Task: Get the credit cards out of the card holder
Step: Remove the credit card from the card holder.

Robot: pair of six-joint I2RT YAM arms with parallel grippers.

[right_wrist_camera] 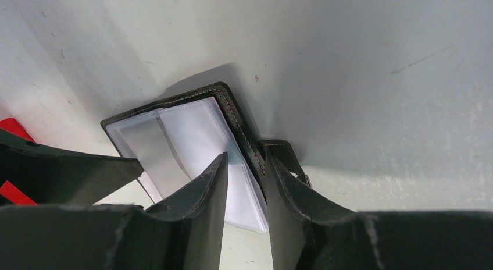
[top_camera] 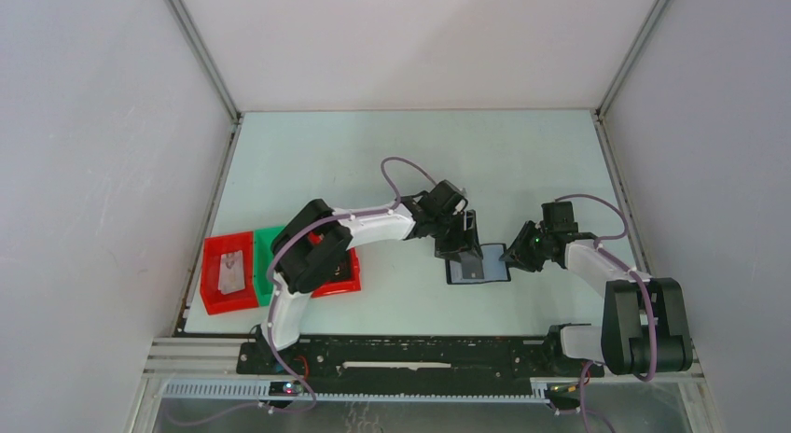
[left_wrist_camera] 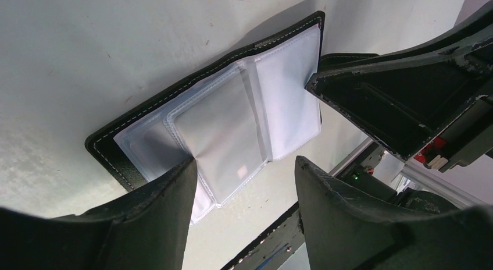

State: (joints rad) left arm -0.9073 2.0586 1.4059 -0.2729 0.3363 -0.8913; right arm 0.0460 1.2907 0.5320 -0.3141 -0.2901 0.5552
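The black card holder (top_camera: pixel 485 268) lies open on the table, its clear plastic sleeves (left_wrist_camera: pixel 221 130) facing up. My left gripper (left_wrist_camera: pixel 244 162) is open over its far edge, with one fingertip (left_wrist_camera: pixel 183 171) touching a sleeve; in the top view it (top_camera: pixel 464 249) hangs over the holder's left half. My right gripper (right_wrist_camera: pixel 245 157) is partly open around the holder's right edge (right_wrist_camera: pixel 241 136), one finger on the sleeve and one outside the black cover. A pale grey card (top_camera: pixel 230 270) lies in a red tray. I cannot tell whether cards sit in the sleeves.
A red tray (top_camera: pixel 213 293), a green tray (top_camera: pixel 269 251) and another red tray (top_camera: pixel 345 279) stand at the left near edge, partly under my left arm. The right gripper's fingers (left_wrist_camera: pixel 401 101) are close to the left gripper. Grey walls enclose the table.
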